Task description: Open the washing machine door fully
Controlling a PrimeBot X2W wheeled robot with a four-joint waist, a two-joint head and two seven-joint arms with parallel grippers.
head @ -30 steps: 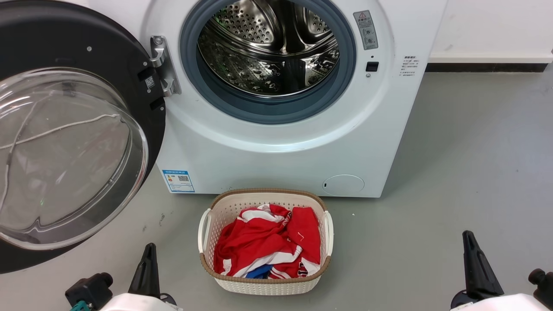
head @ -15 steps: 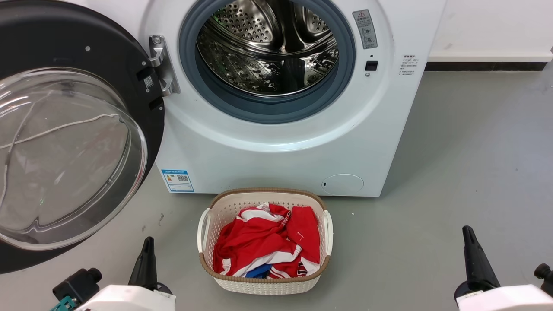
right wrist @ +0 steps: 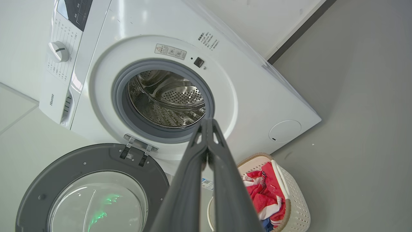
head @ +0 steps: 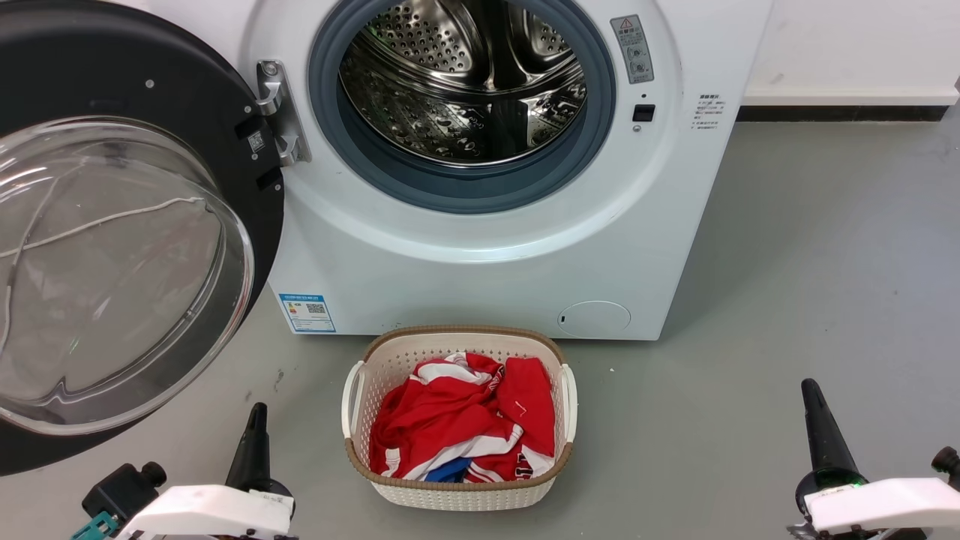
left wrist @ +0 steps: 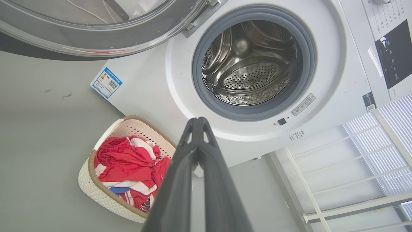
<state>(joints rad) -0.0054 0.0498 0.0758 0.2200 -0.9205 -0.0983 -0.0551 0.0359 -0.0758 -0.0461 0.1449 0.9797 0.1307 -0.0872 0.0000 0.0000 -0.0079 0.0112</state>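
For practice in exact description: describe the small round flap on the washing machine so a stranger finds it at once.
Find the big white washing machine, then look low on its front, toward the right, just beyond the laundry basket. The small round flap there is plain white and circular, unlike the rectangular blue label at the lower left.

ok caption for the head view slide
the washing machine door stands wide open, a basket of red clothes on the floor

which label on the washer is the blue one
The blue label at the washer's lower left corner, by the door. The warning label right of the drum is grey.
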